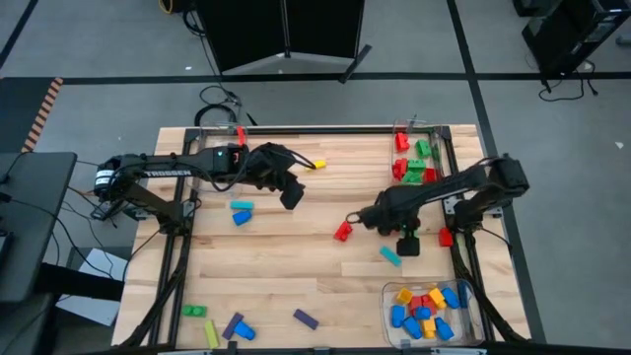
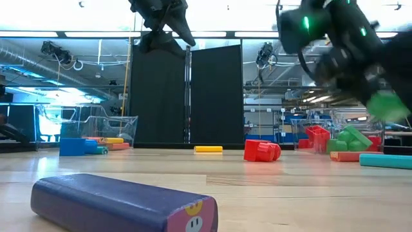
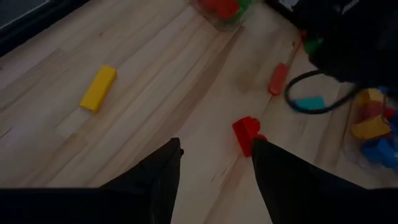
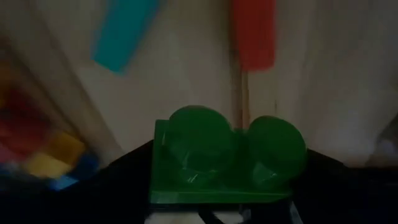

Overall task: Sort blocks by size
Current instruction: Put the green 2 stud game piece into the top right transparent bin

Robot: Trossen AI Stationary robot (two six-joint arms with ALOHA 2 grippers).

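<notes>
Near bin (image 1: 471, 325) holds short blocks (image 1: 426, 308). Just beyond it, right tool (image 1: 408, 244) grips a green brick (image 4: 227, 158). Farther, left tool (image 1: 292, 195) half open, empty. Far bin (image 1: 435, 148) part-filled; many strays remain on worktop (image 1: 296, 271).

The right gripper (image 4: 227, 208) is holding a green two-stud brick (image 4: 225, 163), with a teal bar (image 4: 124, 31) and a red bar (image 4: 254, 32) lying beyond on the wood.
</notes>
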